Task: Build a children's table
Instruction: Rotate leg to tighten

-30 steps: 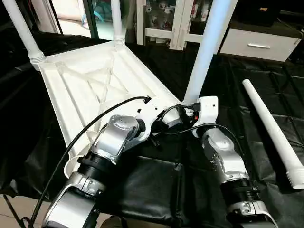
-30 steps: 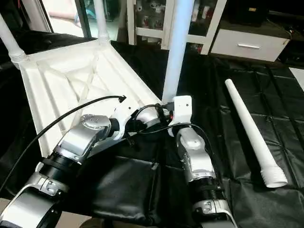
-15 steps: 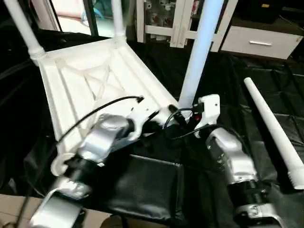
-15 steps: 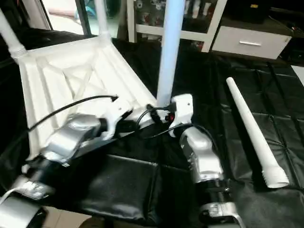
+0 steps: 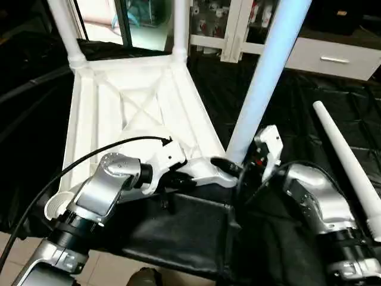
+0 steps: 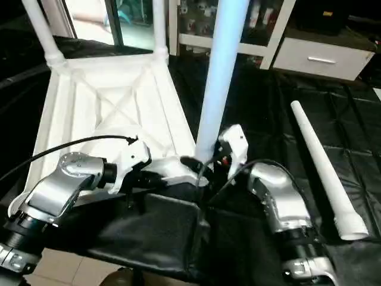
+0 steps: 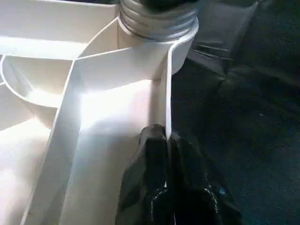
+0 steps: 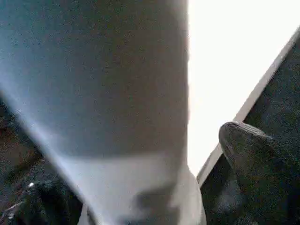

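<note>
The children's table top point(image 5: 134, 113) lies upside down on the black-sheeted work table point(image 5: 309, 101) with three legs standing in its corner sockets, and my left gripper point(image 7: 166, 140) is pinched onto its near rim. My right gripper point(image 8: 140, 183) stands spread around the nearest upright leg point(image 5: 262, 89), one finger point(image 8: 253, 154) beside it. The fourth leg point(image 5: 348, 161) lies loose on the sheet at far right.

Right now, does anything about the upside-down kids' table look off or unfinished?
Yes. The table top lies underside up with three legs standing in its corner sockets, but the near-left socket is empty. The fourth leg lies loose on the black sheet to the right. Nothing looks cracked or spilled.
</note>
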